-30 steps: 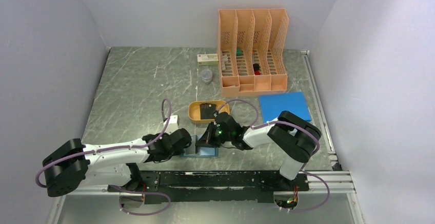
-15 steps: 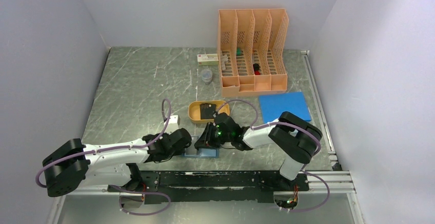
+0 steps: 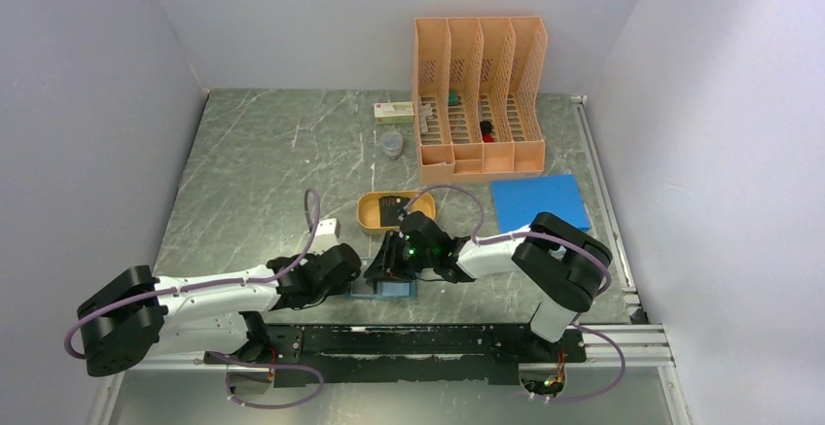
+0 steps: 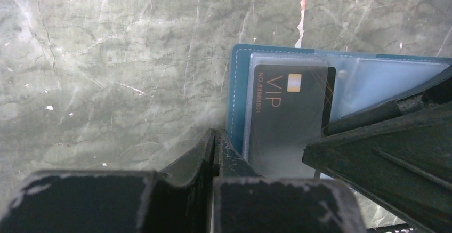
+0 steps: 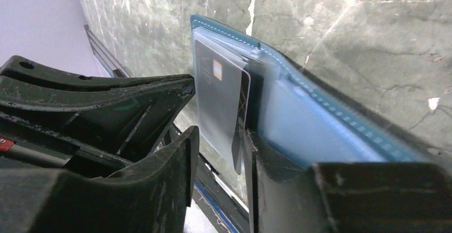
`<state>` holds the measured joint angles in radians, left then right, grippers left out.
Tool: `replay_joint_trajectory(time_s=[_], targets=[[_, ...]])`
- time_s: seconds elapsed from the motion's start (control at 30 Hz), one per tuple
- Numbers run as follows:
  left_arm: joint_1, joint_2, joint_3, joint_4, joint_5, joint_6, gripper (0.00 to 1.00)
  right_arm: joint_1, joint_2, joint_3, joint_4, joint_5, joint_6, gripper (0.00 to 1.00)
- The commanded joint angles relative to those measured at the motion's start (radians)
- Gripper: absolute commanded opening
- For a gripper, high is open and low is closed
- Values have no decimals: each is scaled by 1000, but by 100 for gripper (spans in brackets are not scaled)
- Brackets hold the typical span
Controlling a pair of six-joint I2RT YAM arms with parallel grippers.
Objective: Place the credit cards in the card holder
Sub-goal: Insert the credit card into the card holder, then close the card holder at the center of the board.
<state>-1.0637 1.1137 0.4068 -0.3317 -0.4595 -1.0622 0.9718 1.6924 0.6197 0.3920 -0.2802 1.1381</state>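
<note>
Fingers point(image 5: 176, 158) of the right gripper point(image 5: 219, 137) stand apart, astride a dark card point(image 5: 221, 83). One finger is against the card's edge and the other is clear of it. The card, marked VIP with a gold chip, sits in a clear pocket of the wallet point(image 4: 237, 94), which lies open on the table point(image 4: 106, 57) near its front edge. The left gripper point(image 4: 215, 137) is pressed together with nothing seen between its fingers. Its tip is at the wallet's left edge; whether it touches the edge I cannot tell. Just beyond the wallet is the orange tray point(image 3: 364, 213) with more dark cards point(image 3: 392, 207) in it. Farther back stand a file rack point(image 3: 479, 94), a small cup point(image 3: 391, 143) and a white box point(image 3: 394, 110). A blue sheet point(image 3: 540, 201) lies to the right.
</note>
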Motion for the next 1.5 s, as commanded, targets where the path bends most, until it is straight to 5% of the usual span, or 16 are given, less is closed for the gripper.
replay_joint_trajectory(time_s=[0.0,0.33,0.47,0.57,0.93,1.17,1.47], targets=[[-2,-4,-29,-74,66,-32,6,19,-62,39,-126,54,-55,43],[-3,-112,9,-187,-20,-28,13,19,-158,121,-386,164,-155,70],[-2,-168,36,-213,-26,11,28,19,-224,166,-512,192,-208,89],[-4,-219,51,-241,-46,21,39,19,-283,192,-592,237,-248,95],[-3,-388,35,-198,-54,104,47,18,-511,105,-728,526,-397,92],[-3,-539,-63,-89,-47,123,54,14,-579,-44,-654,488,-372,90],[-3,-468,-68,-99,10,94,57,14,-496,-93,-576,470,-371,81]])
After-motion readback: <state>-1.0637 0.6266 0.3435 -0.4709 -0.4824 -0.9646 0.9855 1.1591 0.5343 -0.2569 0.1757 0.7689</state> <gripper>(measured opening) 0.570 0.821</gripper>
